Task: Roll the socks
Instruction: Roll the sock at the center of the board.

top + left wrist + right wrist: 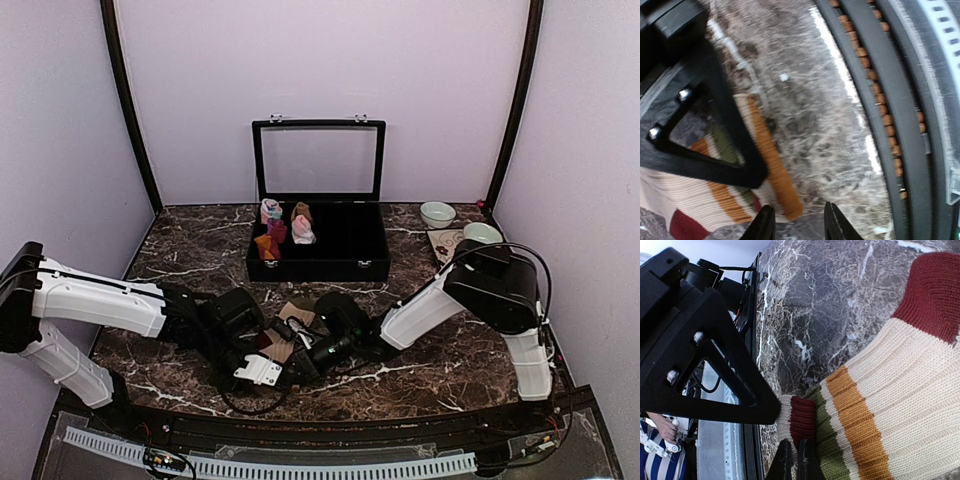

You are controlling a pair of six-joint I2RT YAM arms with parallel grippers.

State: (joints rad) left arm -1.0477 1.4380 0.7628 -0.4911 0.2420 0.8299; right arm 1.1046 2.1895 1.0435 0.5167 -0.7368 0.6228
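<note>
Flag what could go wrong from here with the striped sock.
The right fingers seem to pinch only the folded rim of the striped sock; it could slip free. The left fingers stand open at the sock's orange edge, gripping nothing, so that end may flop loose. The left arm and right arm crowd together in the top view and could collide.

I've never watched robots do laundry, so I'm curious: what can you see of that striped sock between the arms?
The striped sock is a ribbed knit, mostly cream with dark red, orange and olive bands. It lies limp on the marble table near its front edge. The right gripper has its fingers closed on a red-banded end; the left gripper, fingers open, hovers over its orange edge.
</note>
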